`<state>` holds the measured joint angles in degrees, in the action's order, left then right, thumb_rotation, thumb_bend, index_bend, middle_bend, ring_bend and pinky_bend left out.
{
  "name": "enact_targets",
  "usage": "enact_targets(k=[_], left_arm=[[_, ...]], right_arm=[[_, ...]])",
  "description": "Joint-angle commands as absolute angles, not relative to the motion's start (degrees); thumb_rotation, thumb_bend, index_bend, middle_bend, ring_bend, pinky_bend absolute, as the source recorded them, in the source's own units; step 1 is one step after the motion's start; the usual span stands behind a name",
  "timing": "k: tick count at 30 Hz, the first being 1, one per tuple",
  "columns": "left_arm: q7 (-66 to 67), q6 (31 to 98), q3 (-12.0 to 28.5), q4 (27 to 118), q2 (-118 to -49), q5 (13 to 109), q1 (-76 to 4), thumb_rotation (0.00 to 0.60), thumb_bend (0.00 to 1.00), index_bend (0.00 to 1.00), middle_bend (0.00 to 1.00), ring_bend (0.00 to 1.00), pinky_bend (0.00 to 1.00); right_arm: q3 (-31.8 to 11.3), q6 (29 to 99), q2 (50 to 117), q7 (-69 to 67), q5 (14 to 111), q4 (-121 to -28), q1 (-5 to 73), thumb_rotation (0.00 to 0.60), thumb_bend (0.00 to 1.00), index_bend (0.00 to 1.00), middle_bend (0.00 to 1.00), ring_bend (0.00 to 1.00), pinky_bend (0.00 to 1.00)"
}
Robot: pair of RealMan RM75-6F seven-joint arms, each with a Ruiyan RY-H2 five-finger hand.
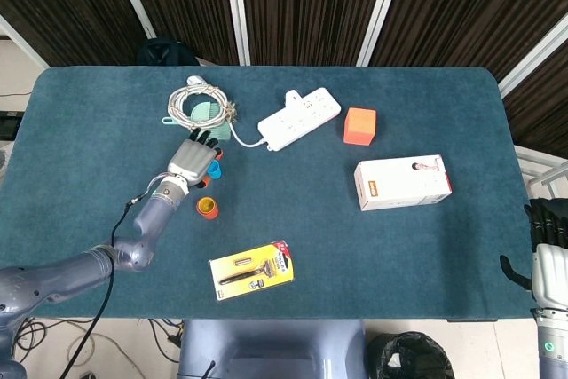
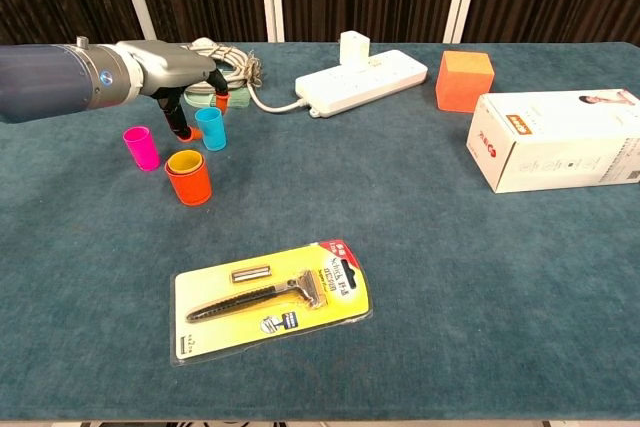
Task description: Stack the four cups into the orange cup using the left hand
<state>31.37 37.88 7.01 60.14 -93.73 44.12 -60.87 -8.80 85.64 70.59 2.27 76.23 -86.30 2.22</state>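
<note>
In the head view the left hand (image 1: 192, 161) leaves most of the blue cup (image 1: 214, 169) in view, just to its right, and hides the pink cup completely. In the chest view the thumb stands just left of the blue cup (image 2: 210, 128) and another finger behind it at its right, but whether they touch it cannot be told. The right hand (image 1: 550, 255) is cut off by the right and bottom edges of the head view, so the set of its fingers stays unclear. The white box (image 2: 560, 140) runs off the right edge of the chest view. The print on the razor pack (image 2: 272, 296) is too small to read. The coiled cable (image 2: 222, 59) is partly behind the left hand.
</note>
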Motion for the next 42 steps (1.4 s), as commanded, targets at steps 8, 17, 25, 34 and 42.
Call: enact_targets(k=[8, 17, 25, 34, 42], left_arm=[[30.86, 38.04, 7.06, 59.96, -93.72, 44.86, -60.84, 0.600, 0.32, 0.43, 0.19, 0.00, 0.00], [30.24, 38.65, 7.35, 61.12, -92.88, 45.70, -60.69, 0.600, 0.36, 0.46, 0.20, 0.00, 0.00], [28.92, 42.10, 9.20, 67.63, -88.40, 48.34, -60.37, 0.600, 0.36, 0.45, 0.20, 0.00, 0.00], [27.84, 45.56, 8.49, 80.76, -80.27, 53.48, -58.08, 0.600, 0.36, 0.45, 0.20, 0.00, 0.00], [27.83, 47.30, 6.47, 88.64, -75.79, 57.50, -56.16, 0.600, 0.36, 0.45, 0.20, 0.00, 0.00]], right_arm=[[-8.77, 85.70, 70.38, 1.77, 76.36, -86.52, 2.10, 0.600, 0.34, 0.09, 0.04, 0.09, 0.04], [-8.80, 85.83, 70.23, 1.61, 76.42, -86.83, 2.02, 0.600, 0.34, 0.09, 0.04, 0.09, 0.04], [-8.70, 85.79, 70.20, 1.38, 76.65, -86.92, 2.03, 0.600, 0.34, 0.09, 0.04, 0.09, 0.04], [-9.01, 86.50, 69.88, 1.04, 76.59, -87.29, 1.74, 0.600, 0.34, 0.09, 0.04, 0.09, 0.04], [-9.01, 86.67, 69.68, 1.03, 76.66, -87.66, 1.63, 0.600, 0.34, 0.09, 0.04, 0.09, 0.04]])
